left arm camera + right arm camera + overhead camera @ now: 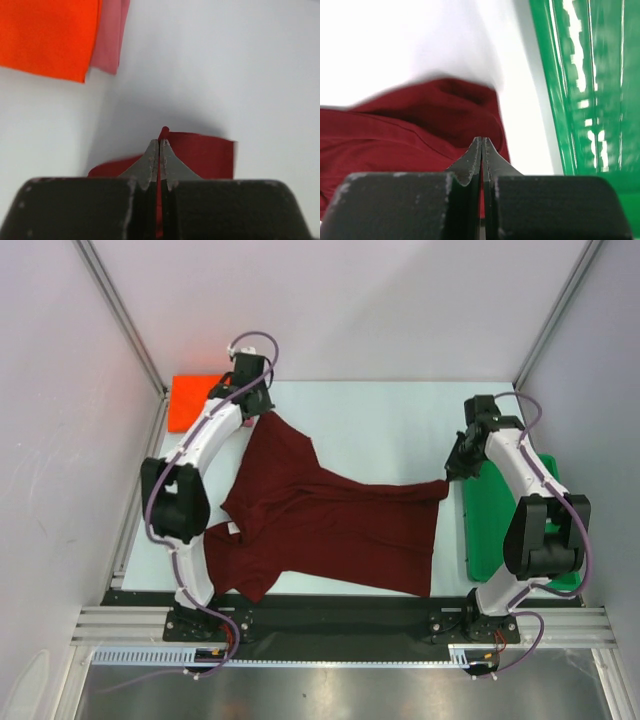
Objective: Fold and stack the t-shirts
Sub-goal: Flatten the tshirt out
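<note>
White surface point(380, 420), walled in on three sides, my two arms bolted at its near edge.

Maroon shirt point(330, 525): the biggest item. It lies opened out and rumpled across the middle of the surface, running from the far left toward the right edge. One sleeve is bunched at the near left. Creases run through the body.

Green tray point(490, 530): along the right side of the surface, just beside the shirt's right end, partly under my right arm.

Orange shirt point(190, 400): flat and folded in the far left corner, apart from the maroon one.

Pink shirt point(110, 35): only a strip shows past the orange one's edge, in the left wrist view. Seems to lie beneath it.

Left fingers point(154, 155): pressed together on a raised fold of maroon cloth at the shirt's far-left end.

Right fingers point(476, 152): also pressed together, a thin line of maroon pinched between them, at the shirt's right edge next to the tray.
</note>
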Controlling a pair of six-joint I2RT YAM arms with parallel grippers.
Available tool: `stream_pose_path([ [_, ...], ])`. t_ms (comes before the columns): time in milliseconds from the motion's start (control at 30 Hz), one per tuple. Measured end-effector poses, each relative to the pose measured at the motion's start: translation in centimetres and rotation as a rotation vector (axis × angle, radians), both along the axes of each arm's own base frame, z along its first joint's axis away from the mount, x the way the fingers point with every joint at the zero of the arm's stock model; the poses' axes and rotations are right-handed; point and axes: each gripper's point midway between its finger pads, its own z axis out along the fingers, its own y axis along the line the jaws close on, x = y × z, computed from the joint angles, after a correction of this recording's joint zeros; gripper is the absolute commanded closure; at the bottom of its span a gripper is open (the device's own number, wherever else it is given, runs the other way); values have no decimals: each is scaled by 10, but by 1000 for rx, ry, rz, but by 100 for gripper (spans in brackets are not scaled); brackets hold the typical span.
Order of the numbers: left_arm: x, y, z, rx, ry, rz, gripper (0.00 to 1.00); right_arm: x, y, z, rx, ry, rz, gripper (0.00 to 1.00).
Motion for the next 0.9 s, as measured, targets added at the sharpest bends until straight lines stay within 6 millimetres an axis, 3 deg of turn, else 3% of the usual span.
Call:
stream_pose_path([
  [133, -4, 0, 79, -36, -164, -14, 100, 31, 2, 28, 3, -78, 20, 100],
  [233, -10, 1, 125, -59, -259, -19, 100, 48, 7, 51, 11, -146, 35, 100],
  [500, -42, -1, 197, -133, -390, -59, 100, 59, 39, 78, 35, -218, 103, 100],
  [567, -57, 2, 219, -147, -430, -59, 100, 63, 40, 93, 38, -245, 103, 100],
  [667, -89, 12, 261, -167, -505, -49, 100, 75, 38, 136, 42, -341, 87, 100],
  [733, -113, 19, 293, -187, -579, -42, 100, 82, 33, 176, 43, -450, 74, 100],
  [900, -191, 42, 388, -249, -823, -44, 100, 61, 29, 274, 62, -691, 55, 100],
])
